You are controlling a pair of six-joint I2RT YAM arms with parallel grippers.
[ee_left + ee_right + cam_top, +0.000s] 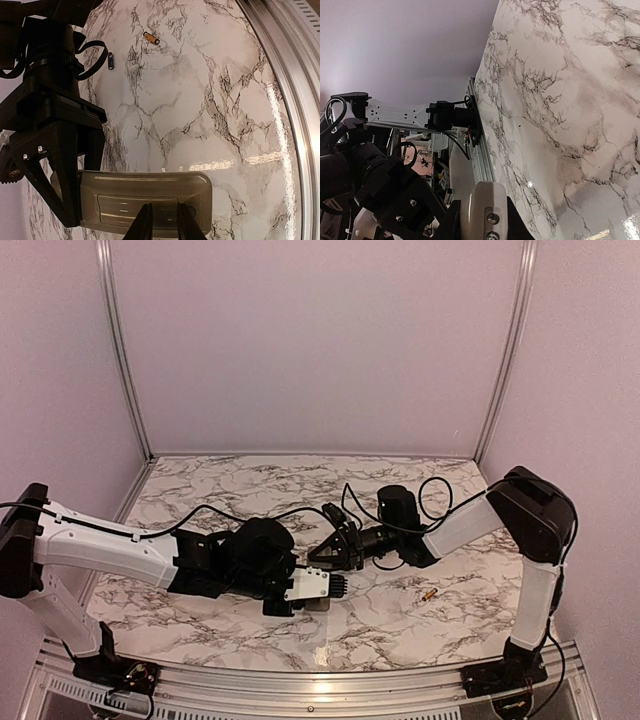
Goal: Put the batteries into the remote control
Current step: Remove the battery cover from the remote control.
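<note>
A slim white remote control with a greyish back (150, 192) sits between two robot arms that meet over the middle of a white, grey-veined marble-patterned counter (215, 110). In the left wrist view its back faces the camera, with a rectangular panel outlined in it. The left jaws, drawn close together, are in front of the remote control's back near its lower long edge. The right jaws, black and wedge-shaped, are clenched over its left end. The right wrist view shows that rounded white end, with two small dark buttons, gripped between the fingers. Two small cylinders lie loose on the counter, well apart from the remote control: a gold-coloured battery (151, 38) and, near it but not touching, a blackish battery (110, 60). In the top view the gold-coloured battery lies to the right of the joined arms, near the right arm.
</note>
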